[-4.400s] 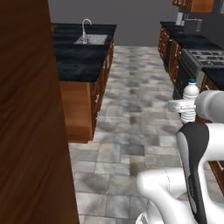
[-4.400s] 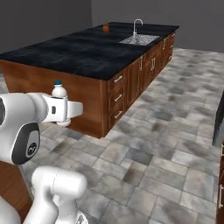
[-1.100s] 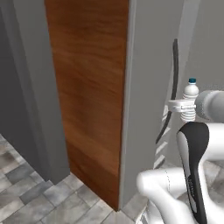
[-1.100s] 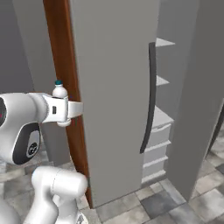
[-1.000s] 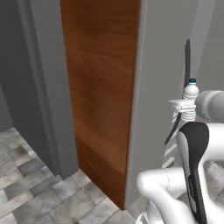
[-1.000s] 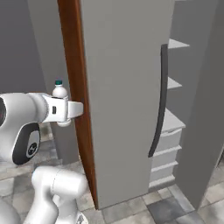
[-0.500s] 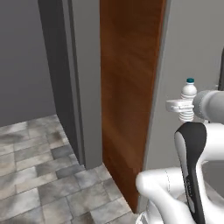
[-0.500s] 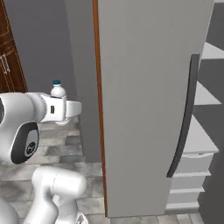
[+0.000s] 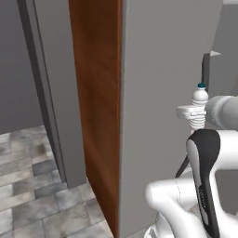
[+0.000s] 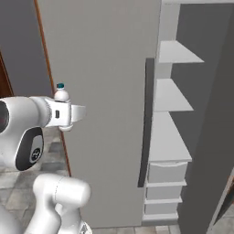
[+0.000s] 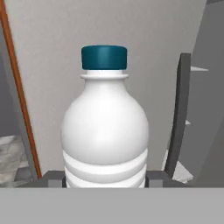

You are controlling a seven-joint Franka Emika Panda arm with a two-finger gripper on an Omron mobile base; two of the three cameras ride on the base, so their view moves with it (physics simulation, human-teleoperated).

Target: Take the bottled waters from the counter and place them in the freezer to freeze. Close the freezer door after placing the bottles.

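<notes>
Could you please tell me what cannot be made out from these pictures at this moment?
- Pincer fingertips: partly hidden behind the water bottle in the hand view.
- Bottle label and base: hidden behind the grey gripper body at that view's bottom edge.
- Freezer shelves' far ends: hidden by the open freezer door in the right base view.
- Door handle: mostly behind the arm in the left base view.

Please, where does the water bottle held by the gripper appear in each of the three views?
Left base view: the water bottle stands upright at the right, above the white arm.
Right base view: its teal cap and shoulder peek up at the left, in front of the freezer door.
Hand view: it fills the centre.
Shared landmark: the door's dark bar handle.
</notes>
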